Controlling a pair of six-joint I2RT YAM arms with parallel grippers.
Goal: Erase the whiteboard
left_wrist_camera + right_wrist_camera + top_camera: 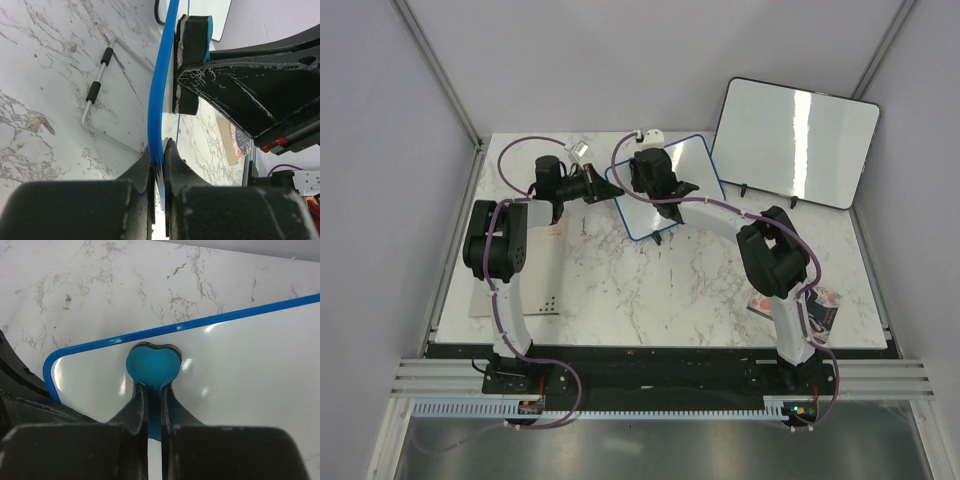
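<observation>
The whiteboard [685,190] with the blue frame stands tilted at the table's back middle. Its white face [240,370] shows no marks where I can see it. My left gripper [603,190] is shut on the board's left edge; the left wrist view shows the blue frame [159,100] pinched between the jaws. My right gripper [655,185] is shut on a blue heart-shaped eraser [152,366], which presses flat on the board near its rounded corner. The eraser [192,60] also shows edge-on against the board in the left wrist view.
A larger black-framed blank whiteboard [792,140] leans at the back right. A wire stand with black sleeves [97,85] lies behind the blue board. A patterned packet [817,308] lies by the right arm's base.
</observation>
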